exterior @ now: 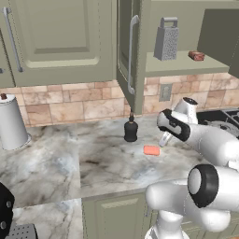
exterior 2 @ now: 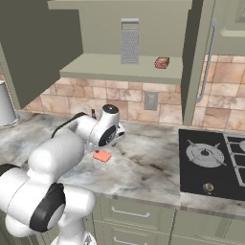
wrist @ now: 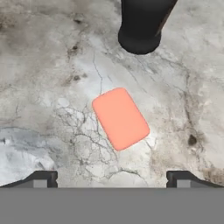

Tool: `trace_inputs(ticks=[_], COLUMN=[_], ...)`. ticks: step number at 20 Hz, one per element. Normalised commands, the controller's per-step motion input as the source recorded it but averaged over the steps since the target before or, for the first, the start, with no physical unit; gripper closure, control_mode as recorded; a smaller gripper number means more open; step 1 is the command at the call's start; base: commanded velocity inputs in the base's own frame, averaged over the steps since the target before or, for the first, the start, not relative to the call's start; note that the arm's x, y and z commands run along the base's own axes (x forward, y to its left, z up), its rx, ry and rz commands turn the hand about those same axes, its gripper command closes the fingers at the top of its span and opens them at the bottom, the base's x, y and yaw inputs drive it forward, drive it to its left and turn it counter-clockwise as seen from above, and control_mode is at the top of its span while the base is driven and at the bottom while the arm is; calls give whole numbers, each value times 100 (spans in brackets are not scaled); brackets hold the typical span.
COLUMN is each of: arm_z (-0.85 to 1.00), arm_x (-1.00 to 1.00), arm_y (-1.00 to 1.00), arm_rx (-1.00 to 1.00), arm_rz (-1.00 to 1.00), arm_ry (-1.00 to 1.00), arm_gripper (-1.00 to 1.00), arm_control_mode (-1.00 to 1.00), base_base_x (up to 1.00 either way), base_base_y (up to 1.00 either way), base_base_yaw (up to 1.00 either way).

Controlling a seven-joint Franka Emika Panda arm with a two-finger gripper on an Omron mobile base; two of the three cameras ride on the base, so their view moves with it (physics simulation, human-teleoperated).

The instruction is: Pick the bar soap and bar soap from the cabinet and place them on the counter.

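The orange soap (wrist: pixel 120 118) lies flat on the counter (exterior: pixel 56 158), at 12 o'clock from the wide, empty gripper (wrist: pixel 111 178). 1 of 2 seems done; the brown soap (exterior 2: pixel 162 62) waits on the cabinet (exterior 2: pixel 119 67) shelf.

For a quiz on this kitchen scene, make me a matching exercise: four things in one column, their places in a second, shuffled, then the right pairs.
Things:
1. salmon-orange bar soap
2. dark red-brown bar soap
3. black bottle
4. steel grater

Places:
A. upright on the cabinet shelf, at the left of the two things there
B. flat on the counter, below the open gripper
C. lying on the cabinet shelf, right of the other thing there
D. standing on the counter, near the wall

Pairs: 1-B, 2-C, 3-D, 4-A
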Motion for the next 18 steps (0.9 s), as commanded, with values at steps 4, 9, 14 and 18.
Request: trace_inputs(ticks=[4,9,14,18], arm_z=[64,65,65,66], arm_x=[-37,-22,-14,-2], arm_y=[-21,-25,-27,-25], arm_rx=[0,0,0,0], arm_rz=[-7,-12,-14,-14], arm_ry=[-7,-4,-4,-12], arm_gripper=[-100,-100,-100,-100], arm_control_mode=[-100,-100,-100,-100], base_base_x=[0,0,0,0], base_base_y=[0,0,0,0], base_base_yaw=[0,0,0,0])
